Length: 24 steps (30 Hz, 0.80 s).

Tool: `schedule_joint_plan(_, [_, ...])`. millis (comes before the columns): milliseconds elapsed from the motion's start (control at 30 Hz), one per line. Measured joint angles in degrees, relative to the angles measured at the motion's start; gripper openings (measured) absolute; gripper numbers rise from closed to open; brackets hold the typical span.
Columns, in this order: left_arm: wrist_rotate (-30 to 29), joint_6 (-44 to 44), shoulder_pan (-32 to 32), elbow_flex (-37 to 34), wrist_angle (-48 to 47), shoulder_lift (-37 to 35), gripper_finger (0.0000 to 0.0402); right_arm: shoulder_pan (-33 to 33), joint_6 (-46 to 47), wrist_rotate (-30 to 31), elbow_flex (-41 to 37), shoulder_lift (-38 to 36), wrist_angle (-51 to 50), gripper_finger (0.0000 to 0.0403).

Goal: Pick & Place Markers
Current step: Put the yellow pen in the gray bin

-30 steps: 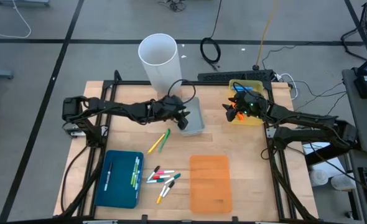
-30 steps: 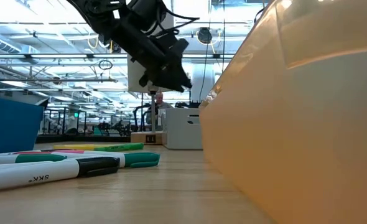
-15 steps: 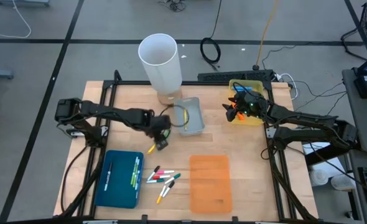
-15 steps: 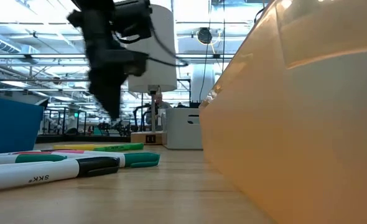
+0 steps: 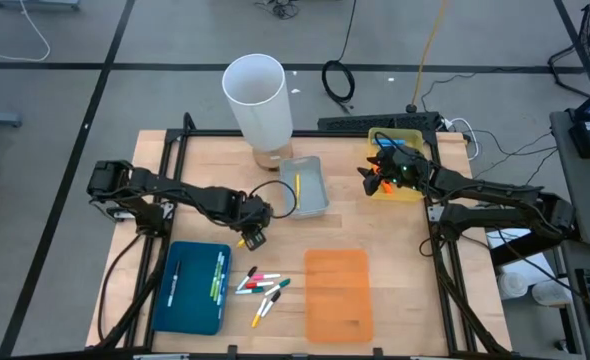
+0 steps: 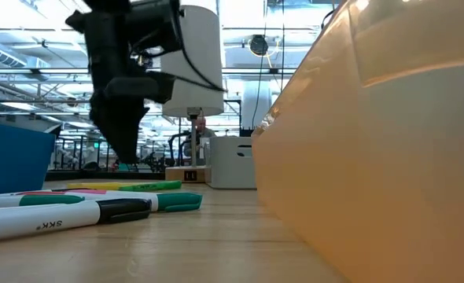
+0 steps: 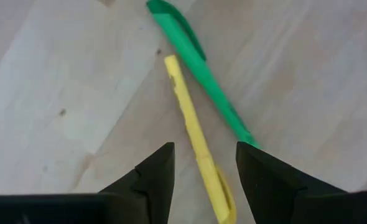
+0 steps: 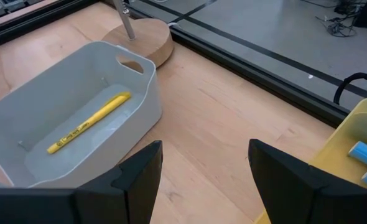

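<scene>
Currently I am hovering the left gripper (image 7: 199, 165), fingers parted and empty, astride the yellow marker (image 7: 193, 134) lying on the table beside a green marker (image 7: 199, 65), lining up a pinch; right gripper (image 8: 199, 165) is waiting, part open, near the yellow bin.

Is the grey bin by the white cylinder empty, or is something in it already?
Not empty. One yellow marker lies flat on the floor of the grey bin; nothing else shows inside.

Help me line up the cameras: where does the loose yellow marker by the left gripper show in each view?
High view: yellow marker just pokes out beside the left gripper.
Low view: a yellow marker lies behind the others; same one, cannot tell.
Left wrist view: yellow marker between the open fingers.
Right wrist view: not in it.
Shared landmark: the green marker beside it, wrist view only.
</scene>
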Motion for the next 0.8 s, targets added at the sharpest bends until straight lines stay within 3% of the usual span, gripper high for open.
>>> schedule_joint_plan(267, [3.8, -1.4, 1.6, -6.3, 8.2, 0.0, 0.0188, 0.7, 0.0, 0.1, 0.0, 0.0, 0.0, 0.0226])
schedule_joint_plan(800, [2.5, -2.9, 1.2, -6.7, 10.1, 0.0, 0.0158, 0.7, 0.0, 0.1, 0.0, 0.0, 0.0, 0.0226])
